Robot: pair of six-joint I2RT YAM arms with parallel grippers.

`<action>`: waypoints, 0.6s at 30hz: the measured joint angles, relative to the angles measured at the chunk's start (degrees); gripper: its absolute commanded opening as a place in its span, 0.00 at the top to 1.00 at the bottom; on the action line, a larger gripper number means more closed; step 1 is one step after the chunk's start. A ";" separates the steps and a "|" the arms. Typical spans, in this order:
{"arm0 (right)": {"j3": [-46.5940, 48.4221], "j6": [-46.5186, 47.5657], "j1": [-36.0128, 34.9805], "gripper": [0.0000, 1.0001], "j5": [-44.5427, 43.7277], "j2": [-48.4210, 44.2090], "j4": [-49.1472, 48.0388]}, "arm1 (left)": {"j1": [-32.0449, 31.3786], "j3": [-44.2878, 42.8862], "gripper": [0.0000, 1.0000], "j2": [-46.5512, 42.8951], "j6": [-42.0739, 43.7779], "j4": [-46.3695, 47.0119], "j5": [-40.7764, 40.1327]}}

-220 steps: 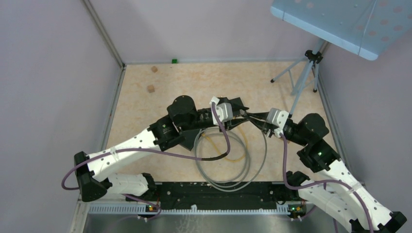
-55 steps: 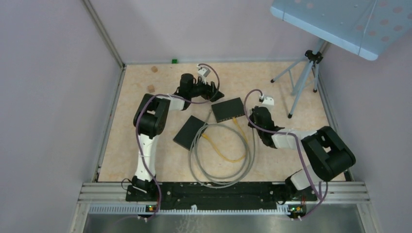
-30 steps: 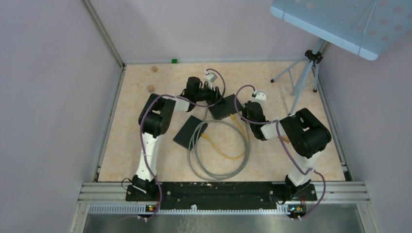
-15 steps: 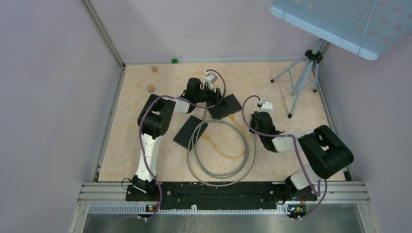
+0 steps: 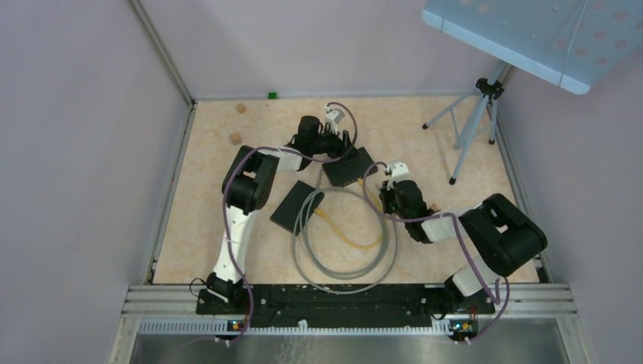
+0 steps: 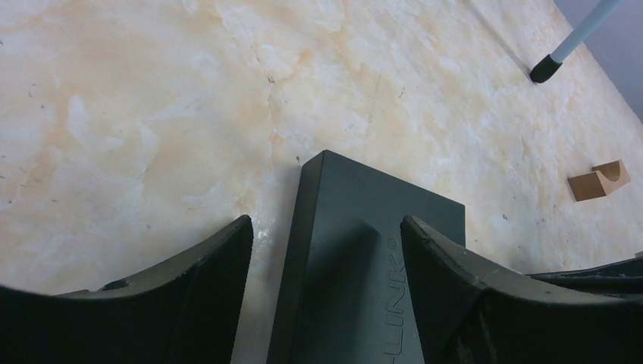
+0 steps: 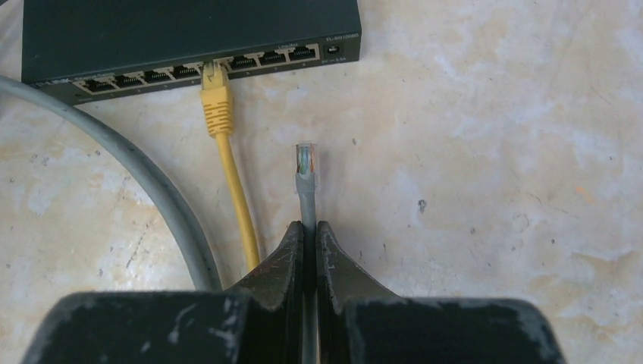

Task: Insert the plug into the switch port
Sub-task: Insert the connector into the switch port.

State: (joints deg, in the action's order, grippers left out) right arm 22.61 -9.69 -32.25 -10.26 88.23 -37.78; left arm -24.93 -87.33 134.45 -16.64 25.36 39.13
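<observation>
- Left gripper (image 6: pixel 326 225) is wide open, with one finger on each side of one end of the switch (image 6: pixel 356 292).
- One of its ports (image 7: pixel 261 58) holds the yellow cable (image 7: pixel 235 189).
- Right gripper (image 7: pixel 310 227) is pinched tight on the grey cable (image 7: pixel 305 199), just behind the plug (image 7: pixel 306 159).
- Near the ports, the plug points at them but does not touch.

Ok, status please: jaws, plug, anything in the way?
Left jaws open, switch end between them. Right jaws shut on gray cable, plug short of ports. Yellow cable in one port; path clear.
</observation>
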 measured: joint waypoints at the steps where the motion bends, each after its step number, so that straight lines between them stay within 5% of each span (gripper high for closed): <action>1: 0.33 0.50 0.00 1.00 0.07 0.68 -0.09 | -0.02 -0.13 0.24 0.09 -0.04 -0.02 0.07; 18: 9.44 2.62 -0.02 1.00 -2.40 8.72 1.49 | -1.01 -2.67 0.34 1.36 0.39 -2.58 0.61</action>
State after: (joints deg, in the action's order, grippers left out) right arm 32.05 -7.07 -32.27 -12.67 96.95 -36.29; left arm -25.93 -90.00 135.81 -16.25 22.79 39.75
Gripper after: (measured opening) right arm 0.022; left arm 0.678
